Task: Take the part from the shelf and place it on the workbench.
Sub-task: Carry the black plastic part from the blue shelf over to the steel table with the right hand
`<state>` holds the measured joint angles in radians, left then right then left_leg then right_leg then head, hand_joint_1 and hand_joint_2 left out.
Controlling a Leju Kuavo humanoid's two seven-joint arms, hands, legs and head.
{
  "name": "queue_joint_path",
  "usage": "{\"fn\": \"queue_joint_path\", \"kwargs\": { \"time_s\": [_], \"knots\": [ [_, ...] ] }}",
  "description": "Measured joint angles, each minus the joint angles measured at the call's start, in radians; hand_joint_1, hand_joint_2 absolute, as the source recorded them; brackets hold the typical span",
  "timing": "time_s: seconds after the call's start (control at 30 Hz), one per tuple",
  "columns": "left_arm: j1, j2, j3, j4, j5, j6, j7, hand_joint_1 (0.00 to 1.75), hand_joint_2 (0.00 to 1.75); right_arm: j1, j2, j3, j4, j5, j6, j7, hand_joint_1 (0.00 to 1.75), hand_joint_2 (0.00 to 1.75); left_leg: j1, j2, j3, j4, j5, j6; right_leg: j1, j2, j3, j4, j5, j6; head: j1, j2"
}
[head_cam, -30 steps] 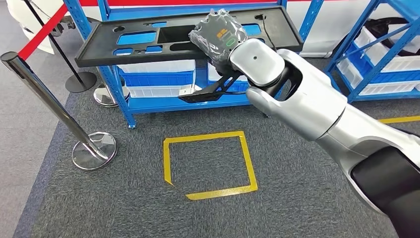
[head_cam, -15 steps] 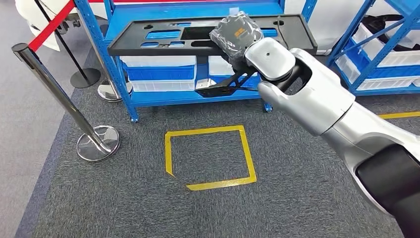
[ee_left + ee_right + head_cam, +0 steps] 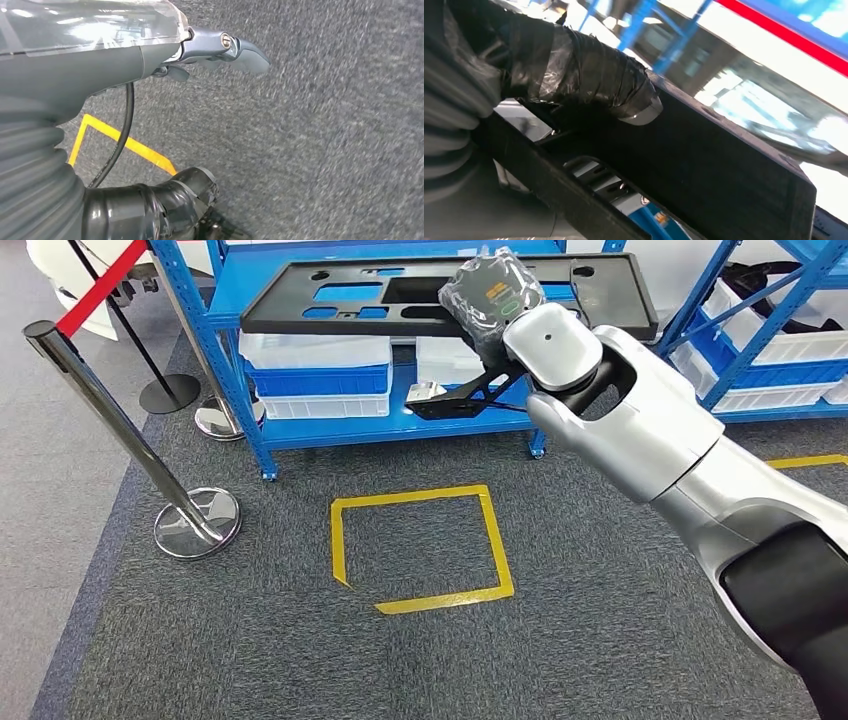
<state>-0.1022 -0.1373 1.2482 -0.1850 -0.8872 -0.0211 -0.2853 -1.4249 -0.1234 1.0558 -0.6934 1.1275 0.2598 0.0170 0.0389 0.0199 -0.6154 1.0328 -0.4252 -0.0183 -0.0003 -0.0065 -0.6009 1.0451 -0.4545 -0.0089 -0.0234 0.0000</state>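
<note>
Right hand (image 3: 492, 298): taped finger visible to you over black part's edge. Shelf (image 3: 230, 360): upper levels cut off. Left hand (image 3: 220, 47): your wrist view shows it empty.

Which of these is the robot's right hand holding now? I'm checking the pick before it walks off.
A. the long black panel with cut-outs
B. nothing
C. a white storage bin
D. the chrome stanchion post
A: in the head view the right hand grips the long black panel in front of the blue shelf, and the right wrist view shows a taped finger lying over the panel's edge.
</note>
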Motion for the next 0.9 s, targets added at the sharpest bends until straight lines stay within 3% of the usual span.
{"fn": "queue_joint_path", "kwargs": {
  "time_s": [0.07,0.1,0.13,0.2,0.27,0.3,0.33,0.4,0.47,0.53,0.57,0.63,0.7,0.77,0.8,0.83,0.9],
  "knots": [
    [-0.002,-0.003,0.0,0.0,-0.002,-0.007,-0.003,0.0,1.75,-0.007,0.001,-0.008,0.019,0.0,-0.003,0.017,1.75,1.75,0.002,0.002,-0.004,0.0,-0.002,-0.011,-0.001,0.009,0.0,-0.013,0.013,-0.015,-0.001,0.0],
    [-0.004,-0.004,0.0,0.0,-0.003,-0.009,-0.004,0.0,1.75,-0.01,0.001,-0.014,0.028,0.001,-0.005,0.023,1.75,1.75,0.002,0.001,-0.012,0.017,-0.017,-0.013,-0.002,0.014,0.001,-0.022,0.02,-0.023,-0.001,0.0],
    [-0.005,-0.006,0.0,0.0,-0.003,-0.009,-0.004,0.0,1.75,-0.013,0.001,-0.021,0.035,0.003,-0.007,0.028,1.75,1.75,0.002,-0.002,-0.028,0.054,-0.043,-0.012,-0.003,0.018,0.002,-0.028,0.027,-0.03,-0.002,0.0],
    [-0.003,-0.006,0.0,0.0,-0.005,-0.001,0.006,0.0,1.75,-0.017,-0.002,-0.029,0.049,0.01,-0.009,0.036,1.75,1.75,-0.001,-0.009,-0.08,0.181,-0.113,-0.009,0.002,0.031,-0.005,-0.029,0.034,-0.039,-0.002,0.0],
    [0.002,-0.004,0.0,0.0,-0.006,0.011,0.022,0.0,1.75,-0.016,-0.013,-0.031,0.059,0.02,-0.008,0.038,1.75,1.75,-0.005,-0.013,-0.115,0.272,-0.142,-0.008,0.006,0.05,-0.014,-0.023,0.037,-0.042,-0.002,0.0],
    [0.004,-0.004,0.0,0.0,-0.007,0.014,0.027,0.0,1.75,-0.016,-0.02,-0.031,0.062,0.024,-0.007,0.036,1.75,1.75,-0.006,-0.015,-0.108,0.265,-0.129,-0.006,0.008,0.061,-0.017,-0.018,0.037,-0.042,-0.002,0.0],
    [0.005,-0.002,0.0,0.0,-0.007,0.016,0.031,0.0,1.75,-0.017,-0.027,-0.033,0.064,0.028,-0.005,0.035,1.75,1.75,-0.007,-0.022,-0.082,0.22,-0.101,-0.003,0.009,0.072,-0.02,-0.013,0.037,-0.041,-0.002,0.0],
    [0.007,0.0,0.0,0.0,-0.007,0.017,0.033,0.0,1.75,-0.023,-0.038,-0.038,0.068,0.035,-0.003,0.033,1.75,1.75,-0.005,-0.064,-0.017,0.093,-0.053,0.004,0.011,0.095,-0.032,0.004,0.035,-0.036,-0.001,0.0],
    [0.007,0.002,0.0,0.0,-0.006,0.015,0.03,0.0,1.75,-0.031,-0.044,-0.044,0.071,0.039,-0.001,0.033,1.75,1.75,-0.006,-0.095,0.014,0.03,-0.044,0.009,0.008,0.118,-0.048,0.016,0.036,-0.025,-0.001,0.0],
    [0.005,0.002,0.0,0.0,-0.006,0.012,0.027,0.0,1.75,-0.036,-0.054,-0.048,0.074,0.04,0.001,0.032,1.75,1.75,-0.007,-0.08,0.017,0.023,-0.043,0.015,0.004,0.143,-0.059,0.016,0.044,-0.01,-0.002,0.0],
    [0.004,0.001,0.0,0.0,-0.007,0.011,0.025,0.0,1.75,-0.039,-0.061,-0.05,0.075,0.04,0.003,0.031,1.75,1.75,-0.006,-0.065,0.019,0.017,-0.039,0.02,0.004,0.14,-0.062,0.017,0.044,-0.004,-0.001,0.0],
    [0.001,0.0,0.0,0.0,-0.007,0.009,0.021,0.0,1.75,-0.05,-0.07,-0.052,0.078,0.043,0.006,0.031,1.75,1.75,-0.002,-0.036,0.024,0.004,-0.031,0.032,0.006,0.095,-0.085,0.06,0.018,0.006,0.002,0.0],
    [0.002,0.0,0.0,0.0,-0.006,0.008,0.019,0.0,1.75,-0.06,-0.074,-0.053,0.079,0.048,0.01,0.03,1.75,1.75,-0.006,-0.008,0.026,0.0,-0.03,0.038,-0.001,0.035,-0.139,0.172,-0.038,0.016,0.006,0.0],
    [0.002,0.0,0.0,0.0,-0.005,0.008,0.017,0.0,1.75,-0.063,-0.077,-0.054,0.079,0.054,0.017,0.03,1.75,1.75,-0.007,0.021,0.027,0.0,-0.032,0.038,-0.012,0.015,-0.187,0.265,-0.066,0.024,0.006,0.0],
    [0.002,0.001,0.0,0.0,-0.004,0.008,0.016,0.0,1.75,-0.064,-0.08,-0.054,0.079,0.057,0.021,0.03,1.75,1.75,-0.007,0.035,0.028,0.0,-0.033,0.037,-0.016,0.011,-0.188,0.267,-0.055,0.026,0.006,0.0],
    [0.001,0.001,0.0,0.0,-0.003,0.008,0.015,0.0,1.75,-0.065,-0.082,-0.055,0.078,0.059,0.025,0.03,1.75,1.75,-0.007,0.047,0.029,0.0,-0.034,0.035,-0.02,0.005,-0.17,0.232,-0.029,0.028,0.006,0.0],
    [0.001,0.003,0.0,0.0,0.0,0.008,0.014,0.0,1.75,-0.072,-0.086,-0.058,0.071,0.061,0.033,0.031,1.75,1.75,-0.009,0.07,0.034,0.0,-0.039,0.027,-0.018,-0.036,-0.102,0.105,0.029,0.028,0.006,0.0]
  ]
}}
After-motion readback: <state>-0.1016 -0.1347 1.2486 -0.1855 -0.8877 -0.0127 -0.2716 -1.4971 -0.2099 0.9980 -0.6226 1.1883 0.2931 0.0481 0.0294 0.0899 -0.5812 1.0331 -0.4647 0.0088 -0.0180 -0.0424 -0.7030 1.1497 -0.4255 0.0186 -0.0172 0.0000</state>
